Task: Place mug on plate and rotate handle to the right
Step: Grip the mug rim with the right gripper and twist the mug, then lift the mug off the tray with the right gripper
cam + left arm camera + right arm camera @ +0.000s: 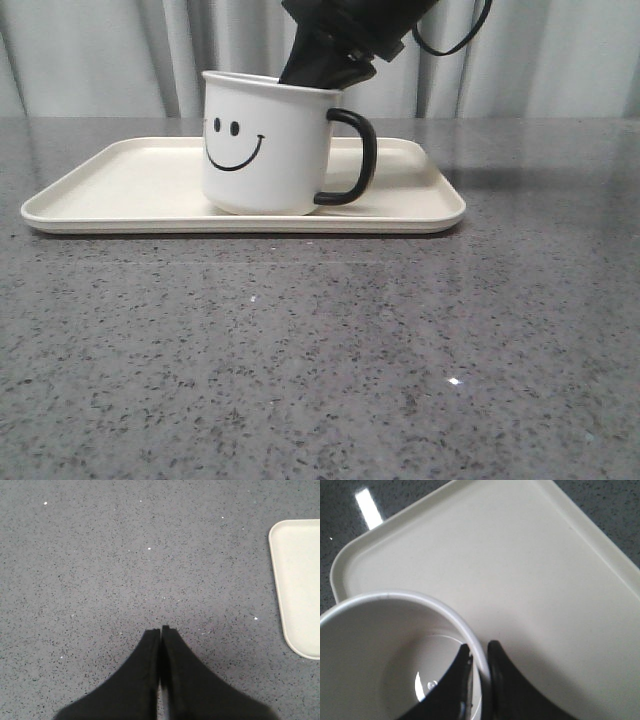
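Mug [262, 142], white and cylindrical, with a black smiley face on its near side and a glossy black loop handle [352, 158] that points right in the front view. We see it standing upright on the plate [120, 180], a flat cream-white rectangular tray with rounded corners and a low rim, resting on the speckled grey surface [320, 350]. The mug sits a little right of the plate's centre.

The right gripper [480, 657] is clenched on the mug's rim: in the right wrist view we find one finger inside the mug [395, 650] and the other outside, with the wall pinched between them. The plate [520, 570] fills much of the rest of that view.

The left gripper [161, 630] is clenched on nothing, its fingers pressed together over bare surface [125, 555], with only one end of the plate [300, 580] showing beside it.

In the front view the right gripper [335, 65] is cut off by the upper frame edge, and its fingertips are hidden behind the mug's rim. The mug's far side is not visible. The left arm does not appear in the front view.
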Available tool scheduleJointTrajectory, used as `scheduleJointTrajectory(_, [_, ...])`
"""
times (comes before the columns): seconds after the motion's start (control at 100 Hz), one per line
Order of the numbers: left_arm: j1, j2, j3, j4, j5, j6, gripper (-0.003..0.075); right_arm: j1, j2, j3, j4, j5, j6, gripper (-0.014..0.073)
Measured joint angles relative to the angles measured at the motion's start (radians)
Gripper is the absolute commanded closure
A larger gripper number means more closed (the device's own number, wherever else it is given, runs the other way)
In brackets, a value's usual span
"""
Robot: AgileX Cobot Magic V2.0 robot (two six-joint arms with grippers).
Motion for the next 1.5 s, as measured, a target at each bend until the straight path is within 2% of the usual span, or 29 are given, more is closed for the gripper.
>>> scheduleJointTrajectory(0.44, [0.000,0.000,0.002,0.000,0.000,0.000,0.0740,0.000,0.007,-0.041,-0.020,0.023,0.000,0.0655])
scheduleJointTrajectory(0.64, [0.000,0.000,0.002,0.000,0.000,0.000,0.0740,0.000,0.013,-0.237,-0.063,0.169,0.000,0.0655])
scheduleJointTrajectory(0.77, [0.000,0.000,0.002,0.000,0.000,0.000,0.0740,0.000,0.013,-0.382,-0.147,0.302,0.000,0.0655])
scheduleJointTrajectory(0.94, [0.000,0.000,0.002,-0.008,-0.001,0.000,0.0740,0.000,0.013,-0.497,-0.203,0.338,-0.004,0.0659])
scheduleJointTrajectory(1.5, [0.000,0.000,0.002,-0.024,-0.001,0.000,0.0740,0.050,0.126,-0.514,-0.211,0.345,-0.040,0.0659])
